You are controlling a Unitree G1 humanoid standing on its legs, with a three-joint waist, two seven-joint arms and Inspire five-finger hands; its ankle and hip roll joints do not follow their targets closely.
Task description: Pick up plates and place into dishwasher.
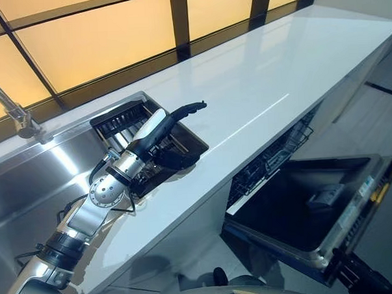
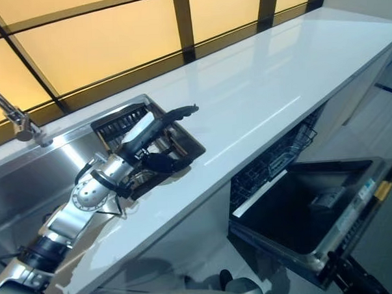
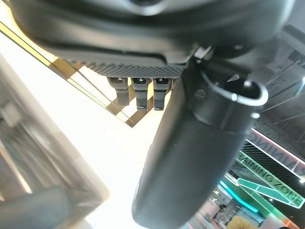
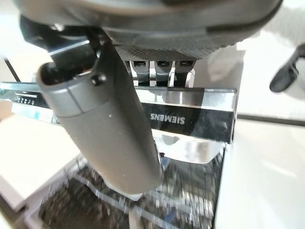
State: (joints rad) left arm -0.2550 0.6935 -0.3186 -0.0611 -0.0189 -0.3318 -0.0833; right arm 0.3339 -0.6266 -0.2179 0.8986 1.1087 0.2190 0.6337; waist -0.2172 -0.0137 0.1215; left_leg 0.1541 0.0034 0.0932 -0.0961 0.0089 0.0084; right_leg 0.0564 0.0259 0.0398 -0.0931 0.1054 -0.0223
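A: What are the fingers doing?

B: The left hand (image 1: 157, 132) reaches out over the dark dish rack (image 1: 189, 142) at the right end of the sink (image 1: 35, 180). Its fingers (image 1: 193, 107) are stretched nearly straight toward the right, above the rack's far edge, and its thumb (image 2: 163, 163) angles down toward the rack. Nothing sits between them; it grips nothing. In the left wrist view the fingers (image 3: 138, 93) stand in a straight row beside the thumb.

A: And the right hand?

B: The right hand (image 4: 181, 28) shows in its own wrist view, the short fingers (image 4: 159, 69) straight and the thumb (image 4: 114, 129) slanting across in front. It holds nothing and is at the outer edge of the dishwasher's door.

A: Where are the plates?

B: I cannot make out a plate. The rack has upright ribs at its far left end, and the hand covers much of its inside, so what it holds is unclear.

A: And the dishwasher?

B: The dishwasher (image 1: 303, 207) stands under the white counter (image 1: 271, 78), to the right and nearer. Its door (image 1: 316, 213) is partly raised, and the wire basket (image 1: 274, 158) is drawn partly out under the counter's edge. I cannot tell what is in the basket.

A: Anything else around?

B: A faucet (image 1: 16, 116) rises at the sink's far left, and amber-lit window panels (image 1: 100, 34) run behind the counter.
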